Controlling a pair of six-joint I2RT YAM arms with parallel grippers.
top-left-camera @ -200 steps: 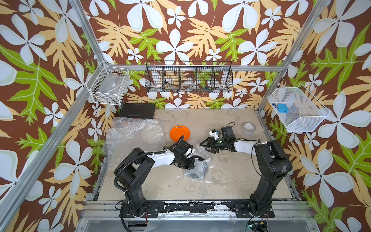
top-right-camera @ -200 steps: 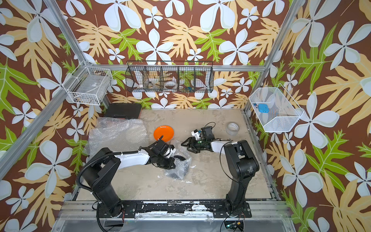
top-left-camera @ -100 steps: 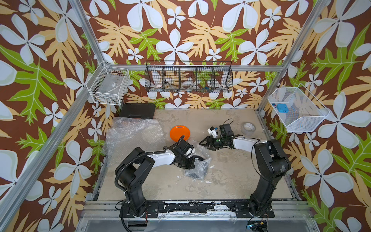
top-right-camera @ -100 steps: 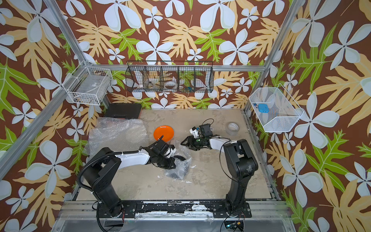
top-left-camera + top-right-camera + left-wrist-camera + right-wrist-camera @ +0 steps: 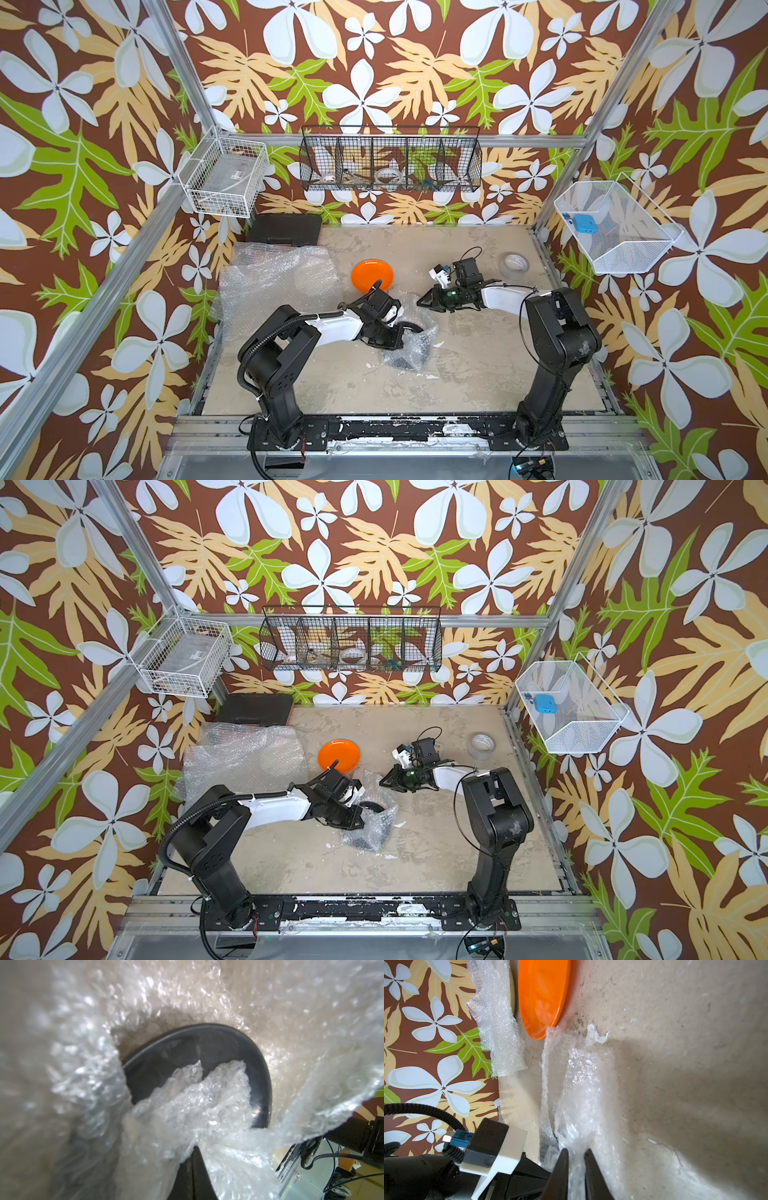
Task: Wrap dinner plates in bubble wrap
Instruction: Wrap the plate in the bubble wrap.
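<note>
Step in hand: folding the bubble wrap [image 5: 417,347] over the black plate [image 5: 207,1051]. The black plate lies near the middle of the table [image 5: 478,374], partly bundled in the sheet. In the left wrist view part of its face and rim is bare, with a crumpled flap lying across it. The left gripper [image 5: 194,1154] is fully closed, pinching a bunched fold of the bubble wrap over the plate. The right gripper [image 5: 576,1156] sits low at the edge of the same sheet, on the side toward the orange plate [image 5: 372,275]. Its jaws stand narrow with a strip of wrap running between them. This reads as a pinch, though its firmness cannot be confirmed. The orange plate rests bare on the table just beyond the bundle, and a pile of spare sheets [image 5: 270,278] lies on the left arm's side. Next move, as judged: raise the flap in the right gripper and carry it across the exposed face toward the left gripper, with the left gripper pinning its fold so the plate does not slide. Requirements: draw slowly, since the light film can slip from a shallow pinch, and hold the flap clear of the orange plate, whose rim appears to touch the sheet's edge
</note>
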